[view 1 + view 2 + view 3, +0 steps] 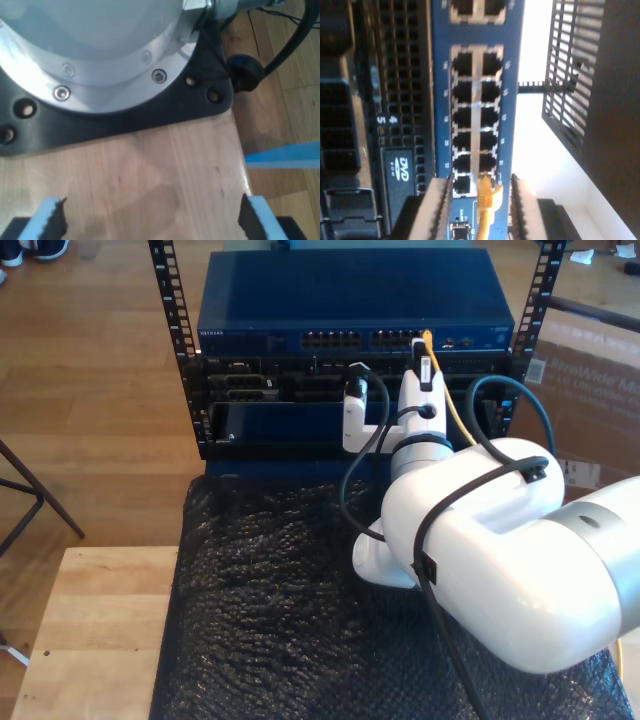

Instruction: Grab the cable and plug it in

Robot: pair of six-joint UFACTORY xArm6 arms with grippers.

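Exterior view, left to right: wood floor (90,390), light wooden tabletop (100,630) at lower left, then a black bubbly mat (270,640) running up to the rack (350,350) with the blue switch (350,337) on top; cardboard box (590,390) at right. A white arm (500,550) covers most of the mat's right side and the rack's lower right.

First gripper (152,215): jaws wide apart, nothing between them, over bare wood beside an arm base plate (150,107).

Second gripper (479,210): jaws flank the yellow cable (487,205); actual pad contact can't be made out. Cable plug sits at a top-row switch port; full seating unclear. Small port labels are blurred.
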